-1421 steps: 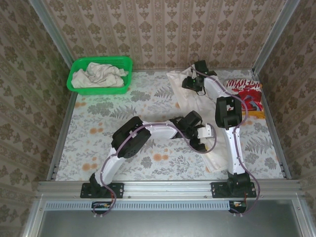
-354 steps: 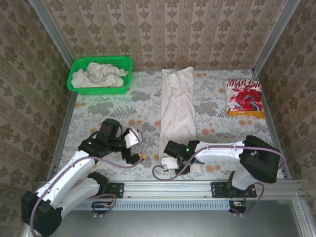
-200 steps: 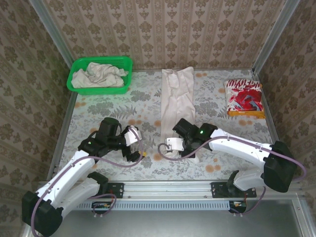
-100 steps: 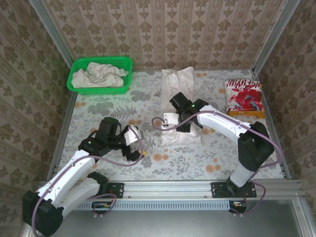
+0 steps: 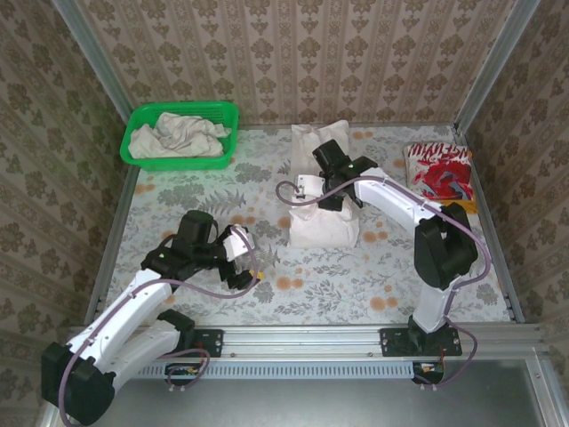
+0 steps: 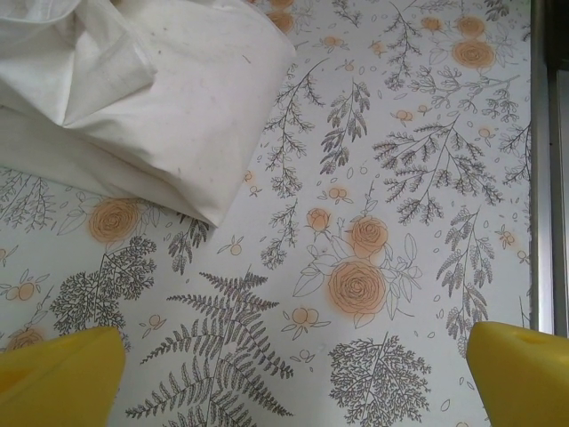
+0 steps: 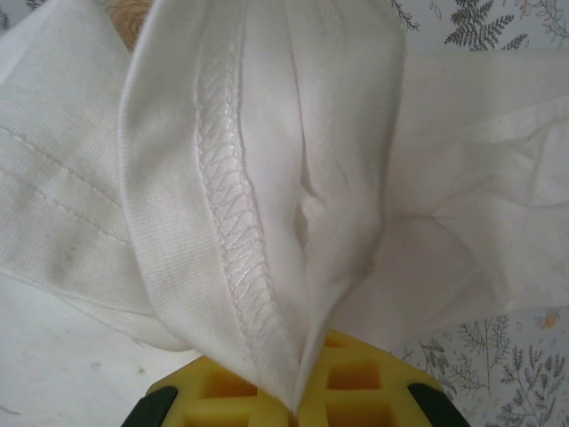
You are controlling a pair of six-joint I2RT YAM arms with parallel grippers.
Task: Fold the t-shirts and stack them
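Top external view: an off-white t-shirt (image 5: 324, 229) lies in the middle of the flower-patterned counter (image 5: 178, 191). Its near part is doubled into a thick rectangle and a narrower strip runs to the far edge. The right claw (image 5: 327, 197) sits over the shirt where the strip meets the doubled part, its arm arching in from the right side of the counter.

The right wrist view shows that claw (image 7: 298, 391) clamped on a bunched fold of the t-shirt (image 7: 267, 133). A stitched hem runs down into the yellow pads (image 7: 231, 387), and more of the same cloth spreads out flat behind the fold.

The left claw (image 5: 251, 267) hovers near the front left of the counter, well apart from the shirt and holding nothing. From the left wrist, its yellow fingertips (image 6: 53, 374) stand wide apart at the bottom corners. Bare counter lies under the left claw (image 6: 284, 382), and a folded corner of the t-shirt (image 6: 142, 89) lies at the upper left.

A green mesh basket (image 5: 182, 108) stands at the far left corner of the counter with a crumpled off-white shirt (image 5: 178, 135) inside. A folded red-and-white patterned shirt (image 5: 437, 173) lies at the far right edge, apart from the t-shirt being handled.
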